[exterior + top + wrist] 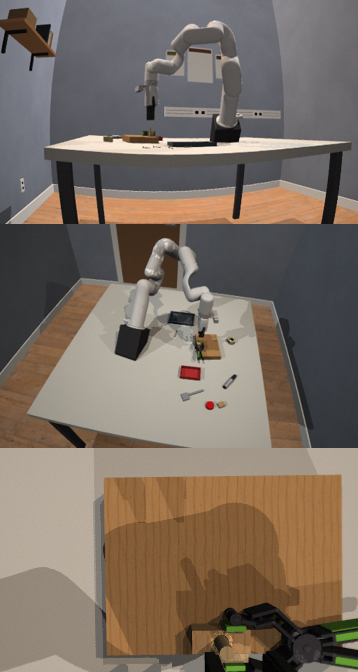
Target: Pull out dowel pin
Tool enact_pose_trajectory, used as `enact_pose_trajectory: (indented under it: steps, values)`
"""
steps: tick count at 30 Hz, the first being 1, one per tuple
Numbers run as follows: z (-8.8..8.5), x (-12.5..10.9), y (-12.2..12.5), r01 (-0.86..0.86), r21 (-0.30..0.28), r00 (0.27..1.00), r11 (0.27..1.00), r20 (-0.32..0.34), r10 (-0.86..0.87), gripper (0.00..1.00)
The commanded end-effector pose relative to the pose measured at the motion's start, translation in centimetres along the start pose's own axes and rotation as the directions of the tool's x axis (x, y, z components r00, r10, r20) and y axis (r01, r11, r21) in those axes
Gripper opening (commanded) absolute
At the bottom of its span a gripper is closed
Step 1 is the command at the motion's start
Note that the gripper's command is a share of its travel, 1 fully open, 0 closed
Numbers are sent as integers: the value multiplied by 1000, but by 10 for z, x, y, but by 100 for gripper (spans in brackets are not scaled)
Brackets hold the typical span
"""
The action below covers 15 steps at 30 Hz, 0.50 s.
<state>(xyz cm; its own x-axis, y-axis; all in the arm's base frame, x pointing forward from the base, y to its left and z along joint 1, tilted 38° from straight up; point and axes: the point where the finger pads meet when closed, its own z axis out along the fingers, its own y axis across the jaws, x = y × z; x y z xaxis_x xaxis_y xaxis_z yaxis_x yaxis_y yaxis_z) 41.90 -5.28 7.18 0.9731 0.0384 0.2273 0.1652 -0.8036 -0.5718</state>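
Observation:
The wooden bench board (208, 346) lies right of the table's middle and fills the wrist view (222, 563). The small wooden block sits at the board's left edge with its hole up and the dowel pin (223, 647) standing in it. The pin also shows upright in the side view (150, 131). The black and green spring clamp (290, 640) grips the block from the front. My gripper (150, 117) hangs well above the block, partly closed and empty. Its fingers do not show in the wrist view. I cannot make out the bench stop.
A black tablet (181, 318) lies behind the board and a hex nut (231, 340) to its right. Nearer the front are a red tray (190, 372), a marker (229, 381), a grey tool (191, 394), a red disc (209, 404) and a small tan piece (221, 404). The arm's base (131, 341) stands at the left.

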Motion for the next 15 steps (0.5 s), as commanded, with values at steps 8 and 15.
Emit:
enact_pose_trajectory:
  steps: [8,15]
  values:
    - [8,1,0,1,-2,1000,1000,-2,-1,28]
    - [16,1,0,1,-2,1000,1000,-2,-1,28]
